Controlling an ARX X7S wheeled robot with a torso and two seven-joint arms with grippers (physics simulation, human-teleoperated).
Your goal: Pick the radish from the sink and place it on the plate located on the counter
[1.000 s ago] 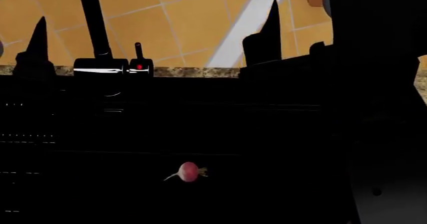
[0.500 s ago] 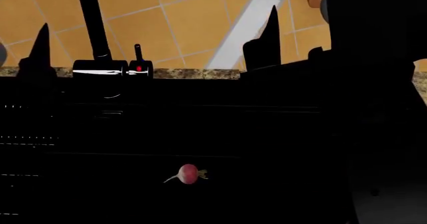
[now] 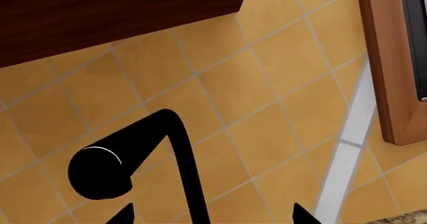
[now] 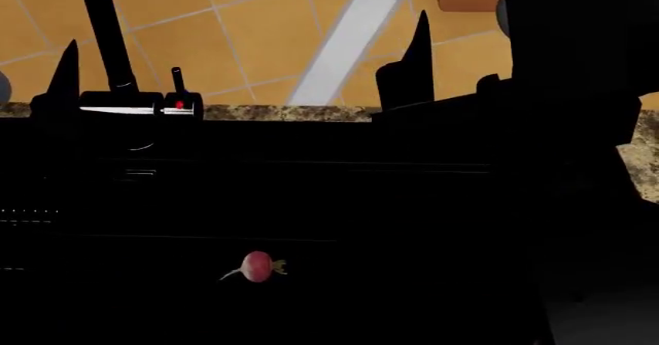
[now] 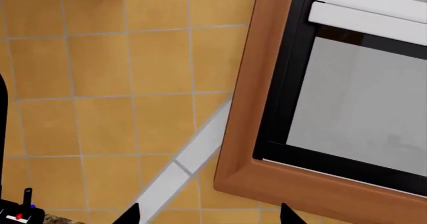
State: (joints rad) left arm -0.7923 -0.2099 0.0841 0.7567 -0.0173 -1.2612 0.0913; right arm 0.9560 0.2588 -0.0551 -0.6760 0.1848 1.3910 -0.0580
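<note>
The radish point(image 4: 256, 266), pink-red with a thin white tail, lies on the floor of the black sink point(image 4: 340, 198), near its front. Both grippers are raised above the sink and point at the tiled wall. In the head view, one left finger point(image 4: 66, 71) stands at the far left and one right finger point(image 4: 418, 44) right of centre, both far above the radish. My left gripper point(image 3: 212, 218) is open and empty. My right gripper point(image 5: 208, 218) is open and empty. The plate is out of view.
The black faucet point(image 4: 103, 36) rises at the back left of the sink; its spout point(image 3: 100, 171) is close in front of my left gripper. A strip of speckled counter point(image 4: 288, 113) runs behind the sink. A wood-framed window point(image 5: 253, 108) faces my right gripper.
In the head view the faucet, the wall tiles and the radish have slid to the left, while both grippers keep their place in the picture. The radish has not moved in the sink.
</note>
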